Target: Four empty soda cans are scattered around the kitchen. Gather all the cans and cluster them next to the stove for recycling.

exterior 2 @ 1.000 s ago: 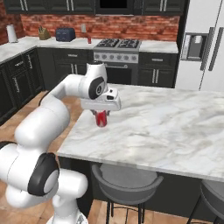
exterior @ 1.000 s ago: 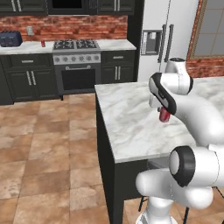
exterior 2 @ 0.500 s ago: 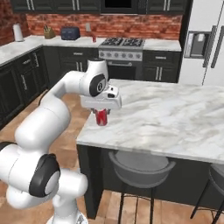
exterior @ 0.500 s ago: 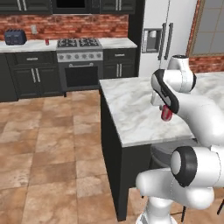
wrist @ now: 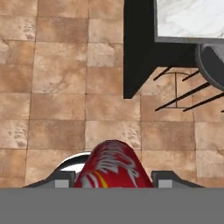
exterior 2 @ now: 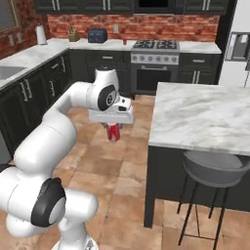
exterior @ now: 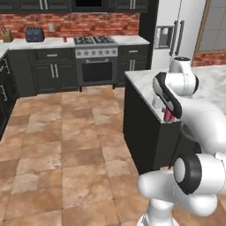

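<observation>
**Operator:** Stock check, please. Where do you put the cans?

**Checker:** Item one, red soda can (exterior 2: 114,132): you have it clamped between the fingers of the gripper (exterior 2: 114,128), hanging below the hand and carried over the tile floor (exterior 2: 122,161), off the marble island (exterior 2: 205,114). The hand view shows its red body with white marking (wrist: 113,166) between the two finger tips, floor tiles beneath. In the left base view the same can (exterior: 168,115) sits just under the wrist.

**Operator:** And the drop-off point?

**Checker:** Item two, stove (exterior 2: 154,58): against the far brick wall, well apart from the arm, with counter on both sides. A small red object (exterior 2: 125,42) stands on the counter just left of it; you could take it for a can already delivered, but it is too small to tell. It appears in the left base view too (exterior: 65,39), between the toaster (exterior: 34,34) and the stove (exterior: 96,52).

**Operator:** So how far along are you?

**Checker:** By my judgement, early to middle. One can in transit, possibly one placed, no blue cans located in these views. Left for you: drive to the stove, set this can down beside it, then find and fetch the rest
</observation>
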You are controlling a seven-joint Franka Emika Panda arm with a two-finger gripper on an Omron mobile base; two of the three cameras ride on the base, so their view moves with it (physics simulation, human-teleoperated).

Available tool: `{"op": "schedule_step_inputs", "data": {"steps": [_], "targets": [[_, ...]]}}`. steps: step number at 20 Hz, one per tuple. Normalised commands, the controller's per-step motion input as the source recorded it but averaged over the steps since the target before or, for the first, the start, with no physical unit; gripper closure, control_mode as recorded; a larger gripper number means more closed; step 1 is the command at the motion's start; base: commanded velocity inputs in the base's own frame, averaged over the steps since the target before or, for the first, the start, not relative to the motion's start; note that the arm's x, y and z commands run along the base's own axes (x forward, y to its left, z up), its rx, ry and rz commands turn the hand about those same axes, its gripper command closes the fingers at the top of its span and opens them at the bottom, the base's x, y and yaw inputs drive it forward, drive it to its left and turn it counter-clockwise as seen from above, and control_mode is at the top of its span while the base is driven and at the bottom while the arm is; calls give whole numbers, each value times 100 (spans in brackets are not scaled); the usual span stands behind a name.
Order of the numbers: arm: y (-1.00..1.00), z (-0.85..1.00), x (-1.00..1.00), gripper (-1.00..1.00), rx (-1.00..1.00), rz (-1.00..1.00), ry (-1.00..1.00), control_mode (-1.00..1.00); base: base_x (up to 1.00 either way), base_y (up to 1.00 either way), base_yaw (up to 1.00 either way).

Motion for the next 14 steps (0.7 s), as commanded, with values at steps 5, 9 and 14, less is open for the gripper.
{"op": "schedule_step_inputs", "data": {"steps": [5,9,14], "targets": [[0,0,0,100,0,0,0,100,27,100,0],[0,0,0,100,0,0,0,100,68,100,0],[0,0,0,100,0,0,0,100,100,92,0]]}}
